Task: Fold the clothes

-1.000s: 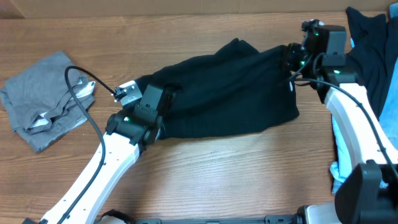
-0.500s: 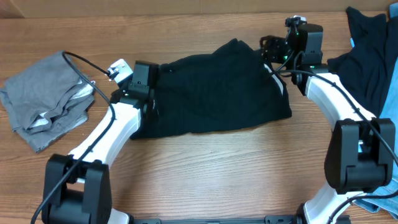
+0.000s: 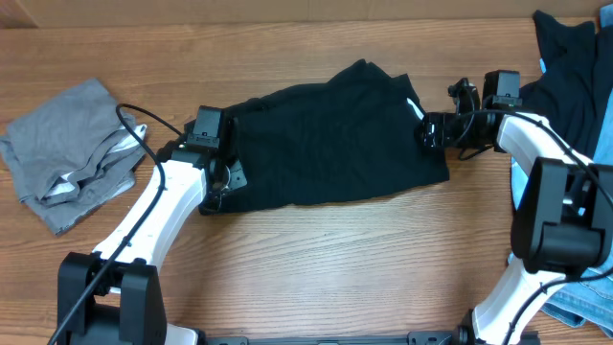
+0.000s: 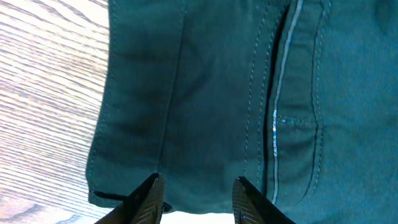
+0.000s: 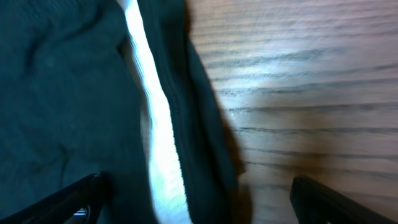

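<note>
The black shorts (image 3: 335, 134) lie spread flat across the middle of the table. My left gripper (image 3: 222, 177) hovers over their near left corner. In the left wrist view its fingers (image 4: 146, 200) stand apart above the stitched hem (image 4: 186, 124) with nothing between them, so the gripper (image 4: 196, 202) is open. My right gripper (image 3: 426, 129) is at the shorts' right edge, open wide. In the right wrist view that gripper (image 5: 199, 199) straddles the pale waistband strip (image 5: 155, 124) and bare wood, touching neither.
A crumpled grey garment with white trim (image 3: 72, 153) lies at the far left. A heap of black (image 3: 575, 67), light-blue (image 3: 522, 192) and denim (image 3: 584, 307) clothes fills the right edge. Bare wooden table (image 3: 335, 259) runs along the near side.
Both grippers have opened and let go of the shorts, which now lie flat. The left gripper came down over the near left corner; the right one moved to the right edge.
</note>
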`<state>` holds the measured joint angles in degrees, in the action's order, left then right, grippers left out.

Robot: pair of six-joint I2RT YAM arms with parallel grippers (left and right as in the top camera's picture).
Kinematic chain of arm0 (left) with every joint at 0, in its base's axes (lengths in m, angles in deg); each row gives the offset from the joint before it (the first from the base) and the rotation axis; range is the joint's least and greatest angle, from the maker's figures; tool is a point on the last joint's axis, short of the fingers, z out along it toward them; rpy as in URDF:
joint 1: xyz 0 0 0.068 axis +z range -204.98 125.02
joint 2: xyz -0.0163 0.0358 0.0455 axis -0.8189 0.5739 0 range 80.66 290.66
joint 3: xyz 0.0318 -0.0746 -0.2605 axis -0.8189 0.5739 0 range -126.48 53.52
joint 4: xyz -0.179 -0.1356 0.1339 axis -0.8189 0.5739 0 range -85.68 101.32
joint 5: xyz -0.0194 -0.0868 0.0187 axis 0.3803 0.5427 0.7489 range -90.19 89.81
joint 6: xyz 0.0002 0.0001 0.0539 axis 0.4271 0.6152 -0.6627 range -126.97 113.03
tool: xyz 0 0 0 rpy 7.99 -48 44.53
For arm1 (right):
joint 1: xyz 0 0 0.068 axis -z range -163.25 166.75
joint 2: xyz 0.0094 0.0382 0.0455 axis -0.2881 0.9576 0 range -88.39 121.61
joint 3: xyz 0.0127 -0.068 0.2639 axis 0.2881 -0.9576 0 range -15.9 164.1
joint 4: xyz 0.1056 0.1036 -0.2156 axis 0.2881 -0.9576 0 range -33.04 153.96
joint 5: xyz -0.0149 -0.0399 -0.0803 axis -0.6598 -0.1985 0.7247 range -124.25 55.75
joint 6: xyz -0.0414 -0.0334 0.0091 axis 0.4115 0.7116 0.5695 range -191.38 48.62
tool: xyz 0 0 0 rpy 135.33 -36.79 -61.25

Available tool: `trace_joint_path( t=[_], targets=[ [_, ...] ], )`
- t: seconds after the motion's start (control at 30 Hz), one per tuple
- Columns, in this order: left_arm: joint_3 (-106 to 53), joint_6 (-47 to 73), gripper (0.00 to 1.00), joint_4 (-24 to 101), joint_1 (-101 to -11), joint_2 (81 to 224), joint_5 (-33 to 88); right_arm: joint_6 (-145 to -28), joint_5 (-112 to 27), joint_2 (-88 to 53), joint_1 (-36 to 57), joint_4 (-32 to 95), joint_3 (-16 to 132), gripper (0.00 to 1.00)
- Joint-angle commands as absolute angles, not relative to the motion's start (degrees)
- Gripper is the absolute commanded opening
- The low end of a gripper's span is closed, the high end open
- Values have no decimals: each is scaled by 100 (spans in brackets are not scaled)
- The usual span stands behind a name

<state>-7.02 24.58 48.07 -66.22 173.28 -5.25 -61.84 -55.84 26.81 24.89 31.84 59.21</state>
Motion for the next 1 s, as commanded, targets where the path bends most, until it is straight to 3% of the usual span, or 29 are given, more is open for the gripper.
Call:
trace_joint_path(
  t=[0.0, 0.17, 0.27, 0.3, 0.37, 0.4, 0.43, 0.5, 0.77, 0.97],
  targets=[
    [-741, 2320, 40, 4885, -6627, 17208, -308, -5742, -6119, 3033, 2443, 3527, 5993, 100],
    [-741, 2322, 39, 4933, -6627, 17210, -313, -5740, -6696, 3219, 2235, 3840, 5993, 100],
    [-741, 2322, 39, 4933, -6627, 17208, -313, -5631, -6692, 3219, 1969, 3825, 5993, 91],
    [-741, 2322, 39, 4936, -6627, 17208, -313, -5613, -6613, 3219, 1894, 3820, 5993, 81],
    [-741, 2322, 36, 4949, -6627, 17208, -311, -5825, -6056, 3219, 1796, 3860, 5993, 24],
    [-741, 2320, 31, 4960, -6627, 17208, -311, -6046, -5824, 3219, 1798, 3899, 5993, 8],
    [-741, 2311, 27, 4973, -6625, 17205, -311, -6332, -5568, 3217, 1822, 3932, 5993, 4],
    [-741, 2231, 17, 5040, -6625, 17101, -311, -6881, -5147, 3081, 2063, 3836, 6000, 4],
    [-741, 1979, 20, 5113, -6625, 16384, -359, -6877, -4790, 1359, 2793, 2935, 6194, 4],
    [-741, 2193, 17, 5421, -6607, 16340, -374, -6826, -4670, 1136, 1064, 2542, 6699, 4]
  ],
)
